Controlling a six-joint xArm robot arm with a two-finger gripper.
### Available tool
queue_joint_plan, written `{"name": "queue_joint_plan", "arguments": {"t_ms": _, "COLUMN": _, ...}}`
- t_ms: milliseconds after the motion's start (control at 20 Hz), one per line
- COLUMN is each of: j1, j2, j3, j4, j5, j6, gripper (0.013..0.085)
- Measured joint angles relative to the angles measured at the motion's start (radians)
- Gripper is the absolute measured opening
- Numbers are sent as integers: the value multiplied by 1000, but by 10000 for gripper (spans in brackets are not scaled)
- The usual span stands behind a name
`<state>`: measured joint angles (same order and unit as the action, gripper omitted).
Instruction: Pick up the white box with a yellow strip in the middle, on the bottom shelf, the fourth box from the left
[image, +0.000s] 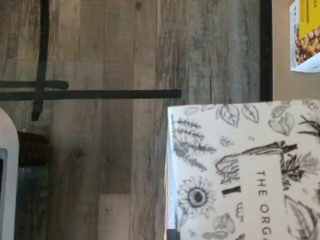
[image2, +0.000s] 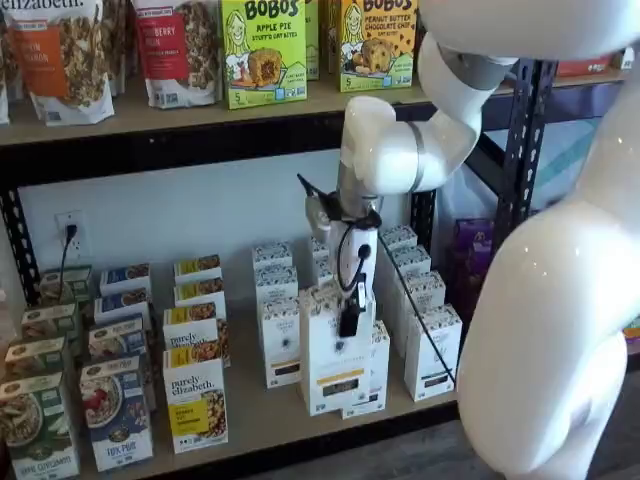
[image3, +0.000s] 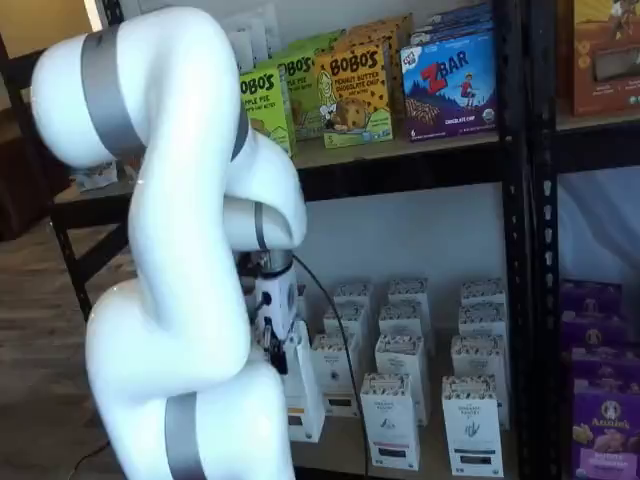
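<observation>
1. The white arm bends down from above, its hand (image2: 351, 318) pointing straight down and clamped on the white box (image2: 335, 365).
2. The white box, a tall matte carton with leaf drawings and a yellow band, sits forward of its row, above the bottom shelf's (image2: 260, 418) front edge.
3. The bottom shelf is tan wood with a black rail.

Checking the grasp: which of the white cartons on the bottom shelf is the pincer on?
The front carton with the yellow band. The pincer is shut on its top, and it stands forward of its row; the neighbouring cartons stand untouched.
</observation>
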<state>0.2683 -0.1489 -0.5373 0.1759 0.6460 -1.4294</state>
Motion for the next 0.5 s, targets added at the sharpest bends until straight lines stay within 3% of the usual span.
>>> {"name": "queue_joint_plan", "arguments": {"t_ms": 500, "j1": -19, "j2": -98, "j3": -21, "j4": -42, "j5": 137, "j6": 25, "gripper": 450}}
